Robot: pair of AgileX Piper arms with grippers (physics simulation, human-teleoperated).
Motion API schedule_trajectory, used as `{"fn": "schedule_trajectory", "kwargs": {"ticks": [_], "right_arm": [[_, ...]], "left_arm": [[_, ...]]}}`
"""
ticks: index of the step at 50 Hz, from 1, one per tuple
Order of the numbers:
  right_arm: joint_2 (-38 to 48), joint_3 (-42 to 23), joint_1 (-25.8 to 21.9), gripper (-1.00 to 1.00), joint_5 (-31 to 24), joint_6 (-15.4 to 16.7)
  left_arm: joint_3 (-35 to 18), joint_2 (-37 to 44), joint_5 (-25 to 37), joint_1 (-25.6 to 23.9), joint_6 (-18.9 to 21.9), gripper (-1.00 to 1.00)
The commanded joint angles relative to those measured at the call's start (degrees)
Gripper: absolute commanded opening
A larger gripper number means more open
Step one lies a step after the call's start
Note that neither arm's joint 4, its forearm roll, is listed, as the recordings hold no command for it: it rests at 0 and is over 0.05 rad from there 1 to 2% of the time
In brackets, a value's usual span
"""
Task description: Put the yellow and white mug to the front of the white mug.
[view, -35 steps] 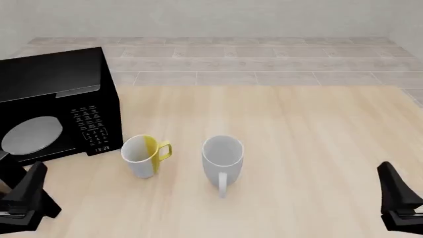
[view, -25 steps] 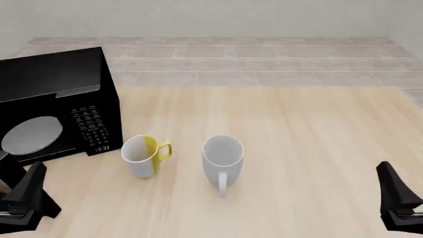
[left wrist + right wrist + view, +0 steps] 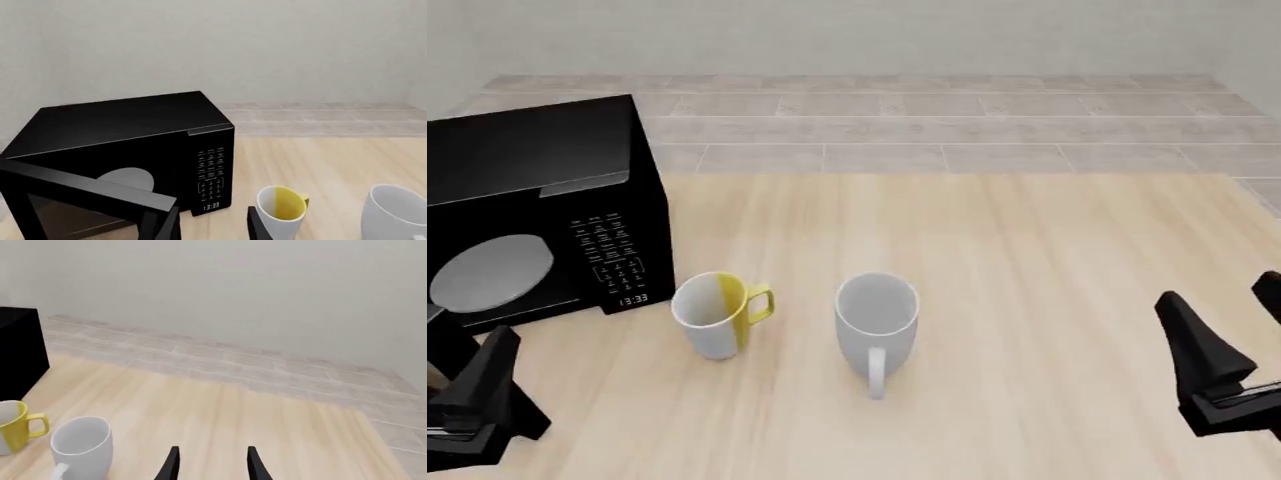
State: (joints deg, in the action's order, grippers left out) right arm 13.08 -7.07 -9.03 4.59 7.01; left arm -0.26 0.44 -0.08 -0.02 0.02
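While both tools hang open, left tool (image 3: 481, 395) and right tool (image 3: 1214, 375) clear of mugs — yellow and white mug (image 3: 714, 313) beside white mug (image 3: 876, 318), microwave (image 3: 541, 215) crowding left, bare desk (image 3: 1028, 260) right.

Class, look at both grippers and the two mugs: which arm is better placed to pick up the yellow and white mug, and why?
Left, probably. The left gripper sits open on the yellow and white mug's side, with nothing between them. The right gripper would have to reach across the white mug.

Bare table (image 3: 1028, 250) surrounds mugs; microwave (image 3: 541, 200) blocks left.
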Motion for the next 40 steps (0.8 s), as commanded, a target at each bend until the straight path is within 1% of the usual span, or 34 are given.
{"fn": "schedule_trajectory", "kwargs": {"ticks": [1,2,3,5,7,9,10,12,15,16,17,18,19,21,22,23,24,25,26,29,30,33,36,38,40], "right_arm": [[9.34,-8.5,-7.23,1.0,-0.71,3.43],[9.99,-9.31,-7.62,1.0,-1.02,4.0],[12.44,-10.41,-8.25,1.0,-0.89,5.18],[14.35,-12.23,-9.62,1.0,-1.27,5.17],[16.87,-14.5,-11.03,1.0,-1.88,6.57],[19.49,-17.19,-12.43,1.0,-2.75,6.42],[20.21,-18.0,-12.81,1.0,-2.91,7.41],[21.97,-20.5,-14.38,1.0,-4.03,7.65],[24.94,-23.24,-16.44,1.0,-5.15,9.51],[27.02,-24.9,-18.44,1.0,-5.68,10.6],[27.04,-24.93,-18.44,1.0,-5.69,10.6],[27.77,-25.58,-19.63,1.0,-6.0,10.6],[29.69,-26.98,-20.67,1.0,-6.37,11.63],[32.31,-28.36,-22.35,1.0,-7.21,12.56],[30.78,-28.48,-21.65,1.0,-6.96,10.56],[30.41,-28.43,-22.04,1.0,-6.37,12.73],[33.91,-29.95,-22.81,1.0,-8.21,12.76],[34.43,-30.43,-23.76,1.0,-8.47,12.57],[35.4,-30.97,-24.69,1.0,-8.79,13.41],[37.03,-32.71,-25.81,1.0,-10.28,13.75],[38.34,-34.05,-26.79,1.0,-11.94,14.61],[40.31,-36.9,-29.96,1.0,-15.08,14.47],[42.82,-38.92,-31.38,1.0,-17.19,16.05],[44.91,-40.78,-31.05,1.0,-19.09,16.34],[45.07,-42.14,-32.76,1.0,-20.24,16.3]], "left_arm": [[0.02,-0.01,-0.02,0.02,-0.02,1.0],[0.02,-0.01,-0.02,0.02,-0.02,1.0],[0.02,-0.01,-0.02,0.02,-0.02,1.0],[0.02,-0.01,-0.02,0.02,-0.02,1.0],[0.02,-0.01,-0.02,0.02,-0.02,1.0],[0.02,-0.01,-0.02,0.02,-0.02,1.0],[0.02,-0.01,-0.02,0.02,-0.02,1.0],[0.02,-0.01,-0.02,0.02,-0.02,1.0],[0.02,-0.01,-0.02,0.02,-0.02,1.0],[0.02,-0.01,-0.02,0.02,-0.02,1.0],[0.02,-0.01,-0.02,0.02,-0.02,1.0],[0.02,-0.01,-0.02,0.02,-0.02,1.0],[0.02,-0.01,-0.02,0.02,-0.02,1.0],[0.02,-0.01,-0.02,0.02,-0.02,1.0],[0.02,-0.01,-0.02,0.02,-0.02,1.0],[0.02,-0.01,-0.02,0.02,-0.02,1.0],[0.02,-0.01,-0.02,0.02,-0.02,1.0],[0.02,-0.01,-0.02,0.02,-0.02,1.0],[0.02,-0.01,-0.02,0.02,-0.02,1.0],[0.02,-0.01,-0.02,0.02,-0.02,1.0],[0.02,-0.01,-0.02,0.02,-0.02,1.0],[0.02,-0.01,-0.02,0.02,-0.02,1.0],[0.02,-0.01,-0.02,0.02,-0.02,1.0],[0.02,-0.01,-0.02,0.02,-0.02,1.0],[0.02,-0.01,-0.02,0.02,-0.02,1.0]]}}
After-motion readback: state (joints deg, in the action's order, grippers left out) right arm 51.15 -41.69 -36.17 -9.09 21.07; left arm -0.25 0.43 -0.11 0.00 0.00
